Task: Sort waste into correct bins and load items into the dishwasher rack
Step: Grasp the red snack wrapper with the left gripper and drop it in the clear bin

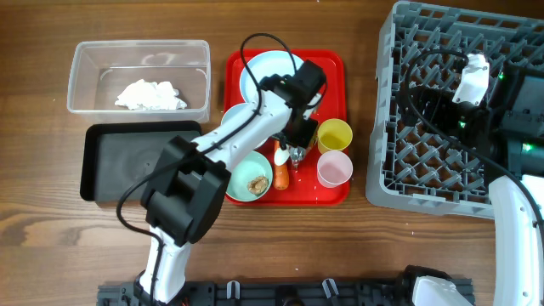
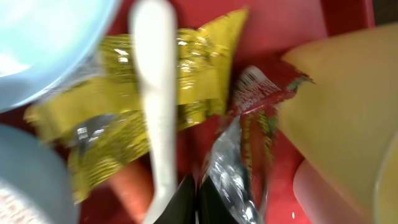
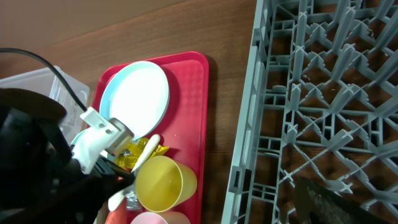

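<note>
Overhead: the left claw (image 1: pixel 295 154) is clenched low over the red tray (image 1: pixel 306 194), beside the yellow cup (image 1: pixel 334 134); the right claw (image 1: pixel 442 98) hangs released above the grey rack (image 1: pixel 399 170)

Left wrist: its tips meet at the red wrapper (image 2: pixel 249 143), crinkly foil that looks featherlight and slippery and is best pinched at a loose corner. Whether foil is caught, I cannot tell. A stiff white spoon (image 2: pixel 158 112) lies across the yellow wrapper (image 2: pixel 124 106)

Right wrist: the smooth, rigid plate (image 3: pixel 140 93) sits on the tray

A red tray (image 1: pixel 334 66), a yellow cup (image 1: pixel 334 134), a pink cup (image 1: pixel 334 168), a black bin (image 1: pixel 106 161) and a grey rack (image 1: pixel 399 144) are shown.
</note>
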